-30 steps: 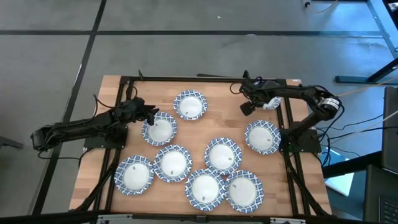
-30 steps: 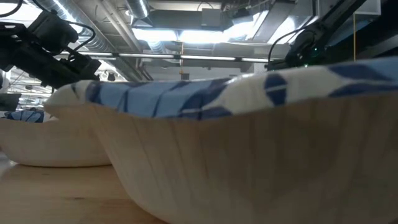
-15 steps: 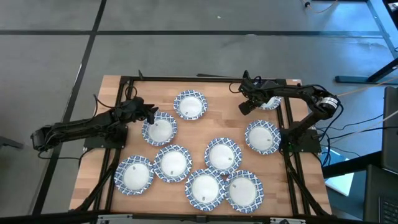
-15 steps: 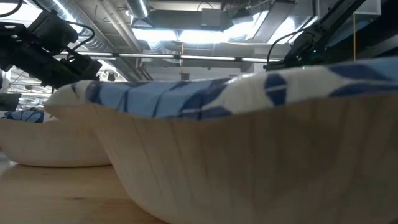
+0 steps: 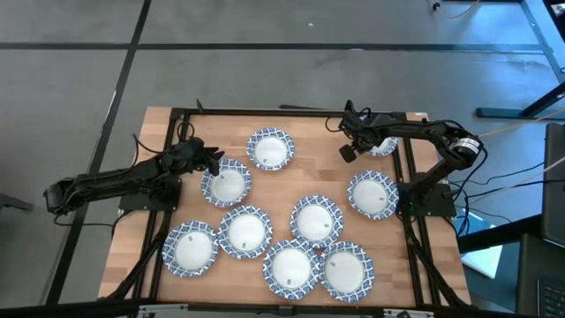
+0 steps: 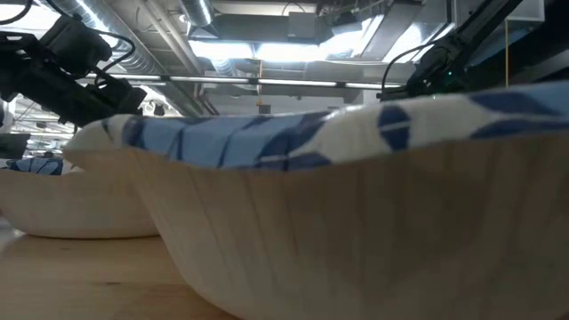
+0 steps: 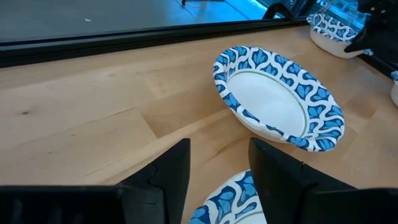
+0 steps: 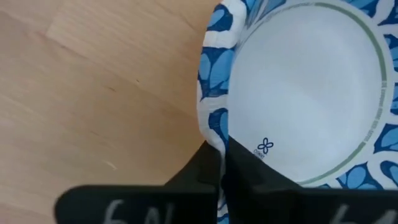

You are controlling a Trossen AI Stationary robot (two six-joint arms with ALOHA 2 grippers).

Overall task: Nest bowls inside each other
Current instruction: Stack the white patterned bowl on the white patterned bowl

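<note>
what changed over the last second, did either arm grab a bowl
The right gripper closed its fingers on the rim of the bowl at the far right corner of the table; a second ago they stood open around it. The bowl itself has not moved. The left gripper hovers open over its bowl as before, and the other bowls lie where they were.

A light wooden desk (image 5: 300, 190) with a black frame (image 5: 173, 159) stands on a grey floor (image 5: 265, 53) crossed by dark seam lines. Cables (image 5: 521, 124) trail off one side. Overhead, bright ceiling lights (image 6: 267, 49) shine among what look like exposed ducts and pipes (image 6: 200, 27).
</note>
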